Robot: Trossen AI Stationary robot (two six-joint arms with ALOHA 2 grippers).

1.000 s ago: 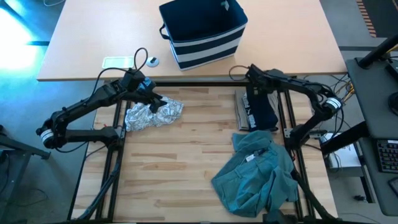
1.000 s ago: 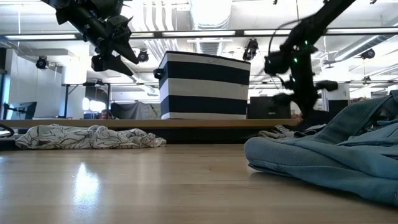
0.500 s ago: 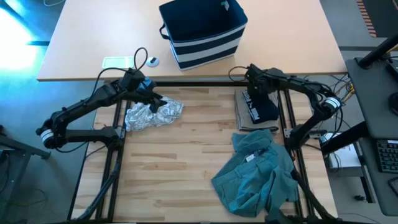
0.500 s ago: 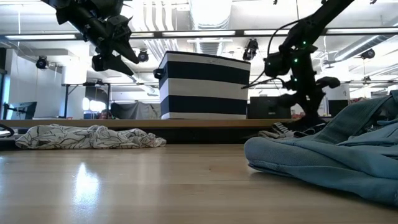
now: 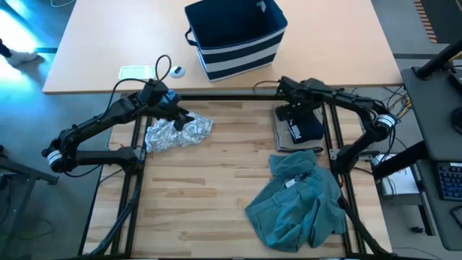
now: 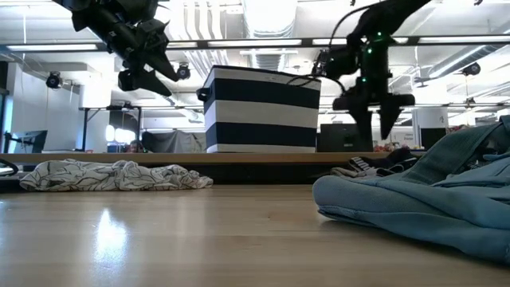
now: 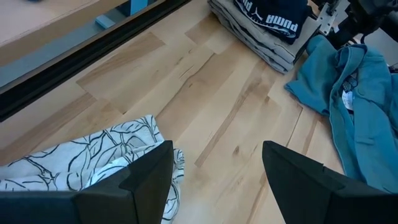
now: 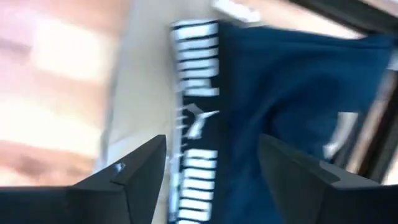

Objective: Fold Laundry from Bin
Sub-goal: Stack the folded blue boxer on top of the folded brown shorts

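I am holding my right gripper part open, empty, above the navy garment lying folded on the tan one; my left gripper is hovering open over the patterned garment.

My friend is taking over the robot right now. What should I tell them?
Left gripper: open, empty, above the grey-white patterned garment, which lies crumpled.
Right gripper: open, holding nothing, above the folded navy garment.
Done: the navy garment lies folded on top of the folded tan garment, at the right rear of the table.
Left: fold the patterned garment and the crumpled teal garment.
The bin stands on the far table and looks nearly empty, its whole floor isn't in sight.
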